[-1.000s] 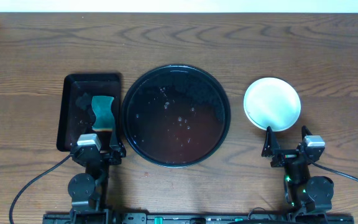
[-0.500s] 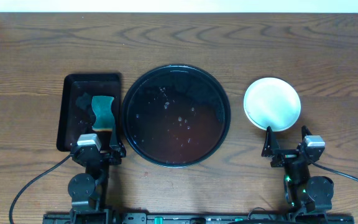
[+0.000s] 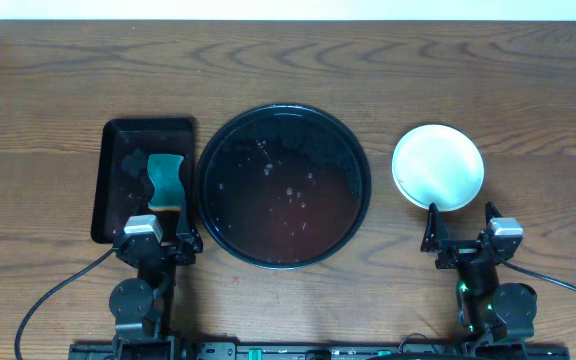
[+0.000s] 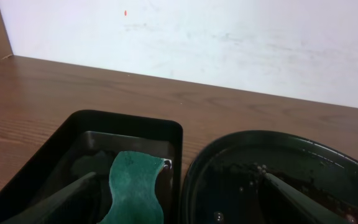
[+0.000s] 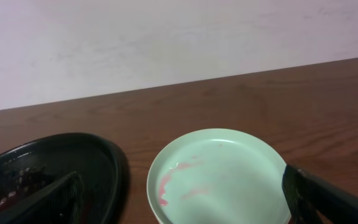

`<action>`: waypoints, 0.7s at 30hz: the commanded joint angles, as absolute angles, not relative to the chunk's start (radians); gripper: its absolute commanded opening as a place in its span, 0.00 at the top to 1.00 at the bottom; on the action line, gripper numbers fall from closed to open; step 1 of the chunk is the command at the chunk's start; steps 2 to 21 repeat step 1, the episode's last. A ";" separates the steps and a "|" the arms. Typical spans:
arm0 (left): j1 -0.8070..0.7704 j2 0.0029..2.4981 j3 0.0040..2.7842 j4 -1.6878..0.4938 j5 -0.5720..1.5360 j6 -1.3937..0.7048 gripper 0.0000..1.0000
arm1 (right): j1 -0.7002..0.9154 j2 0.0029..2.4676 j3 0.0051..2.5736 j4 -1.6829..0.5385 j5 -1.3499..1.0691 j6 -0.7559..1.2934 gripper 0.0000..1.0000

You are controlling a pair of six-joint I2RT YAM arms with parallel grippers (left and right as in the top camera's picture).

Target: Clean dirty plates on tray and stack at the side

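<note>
The round black tray (image 3: 284,185) lies mid-table, wet, with no plate on it; it also shows in the left wrist view (image 4: 278,168) and the right wrist view (image 5: 42,168). A light aqua plate (image 3: 438,167) rests on the wood to its right. In the right wrist view this plate (image 5: 229,180) bears thin red streaks on its left half. I cannot tell whether other plates lie under it. My left gripper (image 3: 158,240) (image 4: 178,180) is open and empty at the near edge. My right gripper (image 3: 460,240) (image 5: 182,177) is open and empty just in front of the plate.
A small rectangular black tray (image 3: 113,140) (image 4: 129,118) at the left holds a teal sponge (image 3: 166,180) (image 4: 135,186). Bare brown wood (image 3: 528,110) surrounds the trays. A pale wall stands behind the table.
</note>
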State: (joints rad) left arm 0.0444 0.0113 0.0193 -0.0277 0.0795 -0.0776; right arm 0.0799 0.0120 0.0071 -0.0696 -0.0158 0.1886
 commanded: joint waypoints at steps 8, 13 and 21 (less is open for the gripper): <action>0.043 0.011 0.004 -0.063 0.086 -0.072 0.19 | 0.073 0.008 0.006 -0.074 -0.024 0.178 0.01; 0.043 0.011 0.004 -0.063 0.086 -0.072 0.19 | 0.073 0.008 0.006 -0.074 -0.024 0.178 0.01; 0.043 0.011 0.004 -0.063 0.086 -0.072 0.19 | 0.073 0.008 0.006 -0.074 -0.024 0.178 0.01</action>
